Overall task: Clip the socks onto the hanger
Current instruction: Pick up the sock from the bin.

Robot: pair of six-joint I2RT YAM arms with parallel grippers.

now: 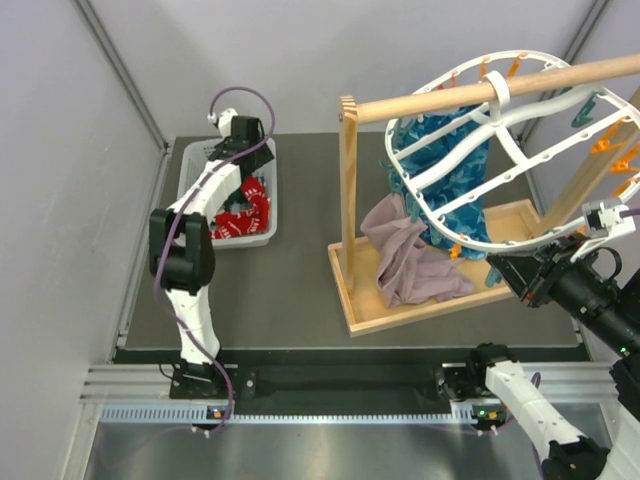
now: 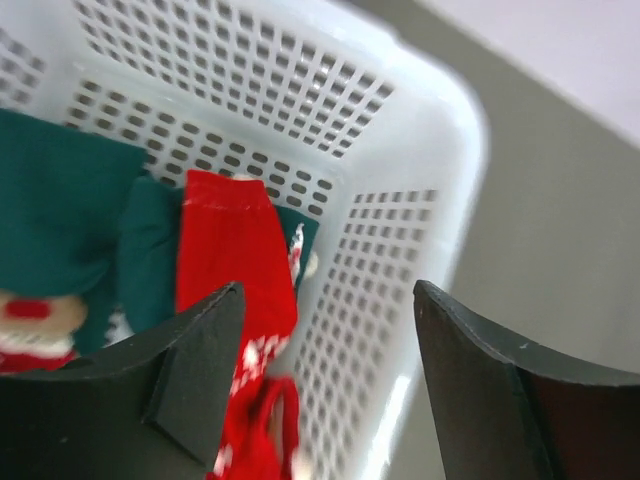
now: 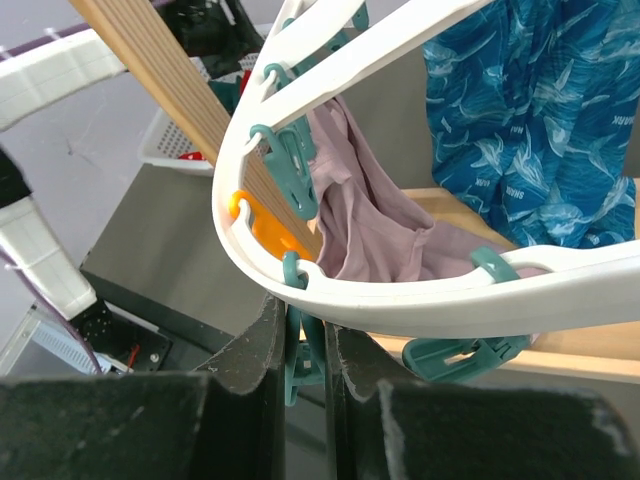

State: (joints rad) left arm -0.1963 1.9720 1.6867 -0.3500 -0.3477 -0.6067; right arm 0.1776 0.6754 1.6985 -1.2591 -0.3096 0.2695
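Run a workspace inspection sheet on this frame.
Surface: dark table, wooden stand on it.
Job's things: socks in basket, none seen on hanger; hanger hooked on stand.
Clutter: teal cloth and mauve cloth hang from hanger.
Grippers: left gripper open over basket; right gripper shut on teal clip at hanger rim.
Cables: purple cable loops off left wrist.
Surroundings: grey walls.

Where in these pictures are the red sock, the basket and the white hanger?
red sock (image 2: 230, 250): left wrist view, on its flat middle.
basket (image 2: 250, 80): left wrist view, on its perforated far wall.
hanger (image 3: 450, 300): right wrist view, on its lower white rim.
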